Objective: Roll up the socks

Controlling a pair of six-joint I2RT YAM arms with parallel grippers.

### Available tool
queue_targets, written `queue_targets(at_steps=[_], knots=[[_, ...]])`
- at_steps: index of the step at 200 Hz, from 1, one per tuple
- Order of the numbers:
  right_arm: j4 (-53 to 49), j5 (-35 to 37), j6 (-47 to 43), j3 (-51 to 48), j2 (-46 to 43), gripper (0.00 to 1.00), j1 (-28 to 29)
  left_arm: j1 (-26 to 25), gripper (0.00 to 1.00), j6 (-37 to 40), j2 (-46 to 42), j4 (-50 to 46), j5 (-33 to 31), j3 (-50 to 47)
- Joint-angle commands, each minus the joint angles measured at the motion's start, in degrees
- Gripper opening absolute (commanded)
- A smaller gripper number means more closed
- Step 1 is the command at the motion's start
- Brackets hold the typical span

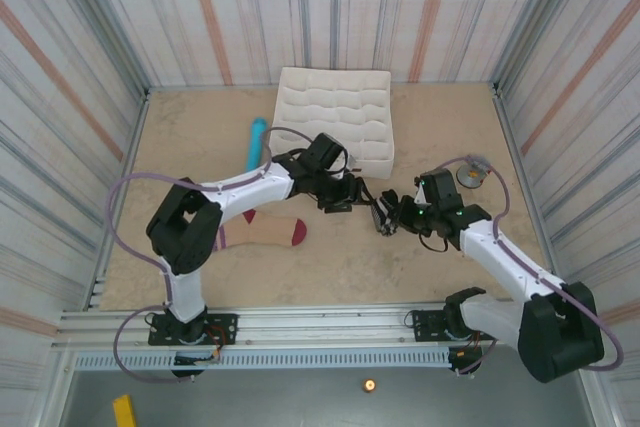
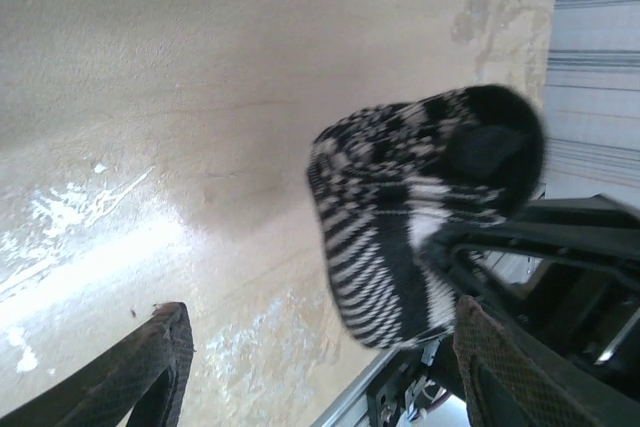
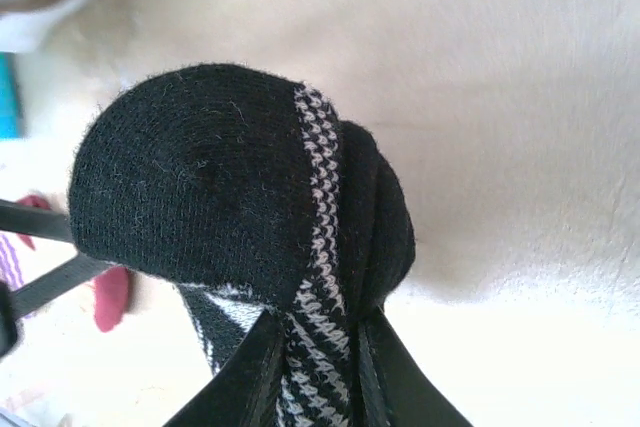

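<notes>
Right pincer [image 3: 318, 352] clenched on the rolled black sock [image 3: 220, 187]; left pincer [image 2: 320, 352] released (fingers wide); set the sock down gently, seemingly airborne, lest it unroll.

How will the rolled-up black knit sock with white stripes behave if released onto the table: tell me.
Probably soft and floppy: the rolled black knit sock with white stripes bulges round the right gripper pinching it. Likely light, since that narrow pinch carries the whole bundle. Its rounded shape might roll a little or loosen on the beige table.

Left claw [image 2: 320, 312] spread wide; right claw [image 3: 320, 322] apparently pinched.
</notes>
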Motion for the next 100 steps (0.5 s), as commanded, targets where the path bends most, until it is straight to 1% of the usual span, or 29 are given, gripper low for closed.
queue_targets(at_steps=[1, 24, 37, 48, 64, 76, 83, 100], knots=[[-8.0, 4.5, -6.4, 5.4, -2.3, 0.0, -0.2, 3.1, 0.7, 7.1, -4.9, -9.0, -2.2, 3.7], [-11.8, 7.1, -11.3, 11.6, -1.4, 0.0, -0.2, 7.7, 0.68, 12.8, -5.8, -17.3, -4.6, 8.5], [-13.8, 8.4, -13.5, 14.8, -0.1, 0.0, -0.1, 10.4, 0.67, 15.6, -5.8, -21.6, -7.0, 11.1], [-14.9, 9.1, -14.8, 17.4, 1.1, 0.0, 0.1, 12.0, 0.66, 18.6, -5.8, -24.9, -10.5, 13.4], [-16.3, 9.9, -17.5, 20.9, 2.9, 0.0, 0.7, 13.2, 0.67, 23.0, -5.2, -30.0, -19.4, 17.2], [-17.5, 11.5, -19.5, 23.5, 4.5, 0.0, 1.1, 14.1, 0.66, 25.5, -4.4, -32.4, -24.8, 19.3], [-18.0, 12.2, -20.5, 25.0, 5.3, 0.0, 1.2, 15.0, 0.66, 26.5, -3.9, -33.1, -26.5, 19.9], [-19.3, 12.9, -22.3, 28.5, 7.3, 0.0, 1.4, 17.4, 0.62, 28.0, -2.3, -34.0, -28.0, 20.9]])
